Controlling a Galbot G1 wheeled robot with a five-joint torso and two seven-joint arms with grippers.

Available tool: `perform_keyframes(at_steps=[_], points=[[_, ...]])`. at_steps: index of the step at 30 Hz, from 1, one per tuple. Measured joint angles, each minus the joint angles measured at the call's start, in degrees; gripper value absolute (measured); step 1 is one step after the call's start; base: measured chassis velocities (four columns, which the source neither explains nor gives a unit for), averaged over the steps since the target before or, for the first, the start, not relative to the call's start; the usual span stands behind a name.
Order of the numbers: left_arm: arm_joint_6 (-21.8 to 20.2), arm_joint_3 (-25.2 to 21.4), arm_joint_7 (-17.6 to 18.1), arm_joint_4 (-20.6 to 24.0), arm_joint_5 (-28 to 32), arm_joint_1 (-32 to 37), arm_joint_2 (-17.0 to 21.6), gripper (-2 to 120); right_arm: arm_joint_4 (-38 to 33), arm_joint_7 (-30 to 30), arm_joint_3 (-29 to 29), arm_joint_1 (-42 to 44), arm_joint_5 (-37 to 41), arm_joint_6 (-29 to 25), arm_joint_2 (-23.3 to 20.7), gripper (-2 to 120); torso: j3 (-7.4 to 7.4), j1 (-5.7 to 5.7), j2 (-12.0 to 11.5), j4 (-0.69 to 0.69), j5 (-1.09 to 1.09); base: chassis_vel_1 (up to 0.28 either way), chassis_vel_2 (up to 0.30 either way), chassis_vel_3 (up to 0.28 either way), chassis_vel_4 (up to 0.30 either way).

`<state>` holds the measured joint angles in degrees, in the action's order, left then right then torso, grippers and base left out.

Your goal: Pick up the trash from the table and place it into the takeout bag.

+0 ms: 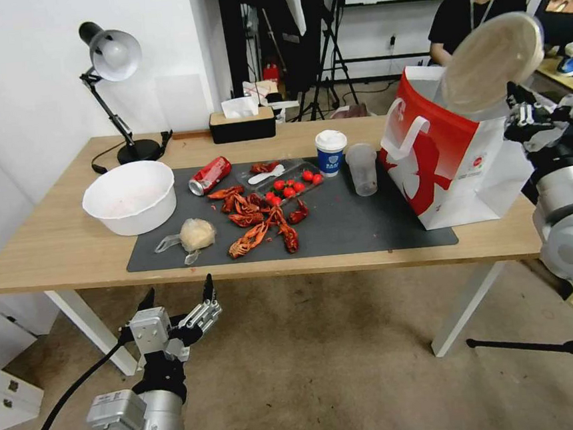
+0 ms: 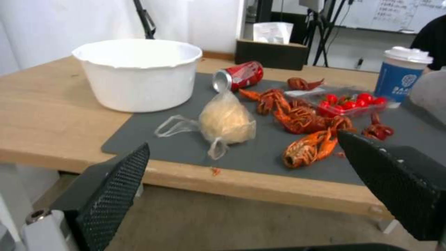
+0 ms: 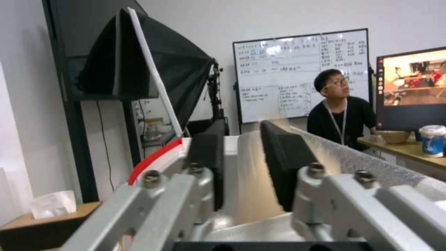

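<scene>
In the head view, the right end effector (image 1: 514, 98) releases the beige oval dish (image 1: 491, 62) above the takeout bag (image 1: 452, 160) on the table (image 1: 55, 248); the left end effector (image 1: 180, 294) hangs apart below the table edge. In the left wrist view, the small clear bag (image 2: 226, 120) and soda can (image 2: 238, 76) lie on the mat. In the right wrist view, the pads (image 3: 283, 160) stand apart, letting the dish go.

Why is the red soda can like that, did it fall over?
Yes, tipped. The red soda can lies on its side on the dark grey mat, its silver top facing the white bowl.

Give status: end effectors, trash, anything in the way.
Right end effector opening, releasing beige dish, tilted above takeout bag mouth. Left end effector open, below table front edge. Can, both cups, small bag on table. Nothing blocking bag mouth.
</scene>
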<state>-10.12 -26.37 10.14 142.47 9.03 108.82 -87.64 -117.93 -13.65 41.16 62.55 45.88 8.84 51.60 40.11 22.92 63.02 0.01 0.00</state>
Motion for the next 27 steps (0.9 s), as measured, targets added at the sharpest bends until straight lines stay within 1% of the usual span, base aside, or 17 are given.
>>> perform_keyframes(at_steps=[1,2,3,4,5,8,9,12,13,14,16,17,18,19,20,25,27], points=[[-0.1,0.0,0.1,0.2,0.0,0.2,0.2,100,-0.1,0.0,-0.1,0.0,0.0,0.2,0.0,29,0.0,0.0,0.0,0.0,0.0,0.0,0.0,0.0,0.0],[-0.1,0.0,0.1,0.2,0.0,0.2,0.2,100,-0.1,0.0,-0.1,0.0,0.0,0.2,0.0,29,0.0,0.0,0.0,0.0,0.0,0.0,0.0,0.0,0.0],[-0.3,-0.2,0.3,0.5,0.1,0.3,0.4,100,-0.2,-0.1,-0.1,0.0,0.0,0.3,0.0,36,0.0,0.0,0.0,0.0,0.0,0.0,0.0,0.0,0.0],[-0.3,-0.2,0.3,0.5,0.1,0.3,0.5,100,-0.3,-0.2,-0.1,-0.1,0.0,0.3,0.1,39,0.0,0.0,0.0,-0.01,0.0,0.0,0.0,0.0,0.0],[-0.3,-0.2,0.3,0.5,0.1,0.3,0.5,100,-0.3,-0.2,-0.1,-0.1,0.0,0.3,0.1,39,0.0,0.0,0.0,-0.01,0.0,0.0,0.0,0.0,0.0],[-0.3,-0.2,0.3,0.6,0.2,0.2,0.5,100,-0.8,-0.4,-0.1,0.0,0.0,0.3,0.2,53,0.0,0.0,0.0,0.0,0.0,0.0,0.0,0.0,0.0],[-0.3,-0.2,0.3,0.6,0.2,0.2,0.5,100,-0.8,-0.4,-0.1,0.0,0.0,0.3,0.2,53,0.0,0.0,0.0,0.0,0.0,0.0,0.0,0.0,0.0],[-0.2,0.1,0.3,0.6,0.1,0.3,0.2,100,-1.8,-0.3,0.2,0.4,1.5,0.2,0.0,69,0.0,0.0,0.0,-0.01,0.0,0.0,0.0,0.0,0.0],[-0.2,0.1,0.3,0.6,0.1,0.3,0.2,100,-1.8,-0.3,0.2,0.4,1.5,0.2,0.0,69,0.0,0.0,0.0,-0.01,0.0,0.0,0.0,0.0,0.0],[-0.1,0.1,0.3,0.6,0.1,0.3,0.2,100,-2.2,-0.3,0.3,0.5,2.1,0.0,-0.1,76,0.0,0.0,0.0,-0.01,0.0,0.0,0.0,0.0,0.0],[-0.1,0.1,0.3,0.6,0.1,0.3,0.3,100,-2.8,-0.2,0.3,0.7,2.6,-0.3,-0.2,84,0.0,0.0,0.0,0.0,0.0,0.0,0.0,0.0,0.0],[-0.1,0.1,0.3,0.6,0.1,0.3,0.3,100,-2.8,-0.2,0.3,0.7,2.6,-0.3,-0.2,84,0.0,0.0,0.0,0.0,0.0,0.0,0.0,0.0,0.0],[0.0,0.0,0.2,0.6,0.1,0.3,0.3,100,-3.5,-0.1,0.3,1.0,2.9,-0.6,-0.2,90,0.0,0.0,0.0,0.0,0.0,0.0,0.0,0.0,0.0],[0.0,0.0,0.2,0.6,0.1,0.2,0.3,100,-4.1,0.0,0.5,1.4,3.0,-0.6,-0.2,92,0.0,0.0,0.0,0.0,0.0,0.0,0.0,0.0,0.0],[0.2,0.0,0.2,0.6,0.1,0.3,0.3,100,-5.3,0.4,0.7,2.2,3.0,-0.7,-0.1,97,0.0,0.0,0.0,0.0,0.0,0.0,0.0,0.0,0.0],[0.4,-0.1,0.2,0.6,0.2,0.3,0.4,100,-8.5,1.6,1.2,5.1,3.1,-0.7,0.6,100,-0.01,-0.01,0.0,-0.01,0.0,0.0,0.0,0.0,0.0],[0.4,-0.2,-0.1,0.6,0.3,0.3,0.5,100,-11.4,2.0,1.2,7.7,2.0,-0.4,1.7,100,-0.01,-0.01,0.0,0.0,-0.01,0.0,0.0,0.0,0.0]])
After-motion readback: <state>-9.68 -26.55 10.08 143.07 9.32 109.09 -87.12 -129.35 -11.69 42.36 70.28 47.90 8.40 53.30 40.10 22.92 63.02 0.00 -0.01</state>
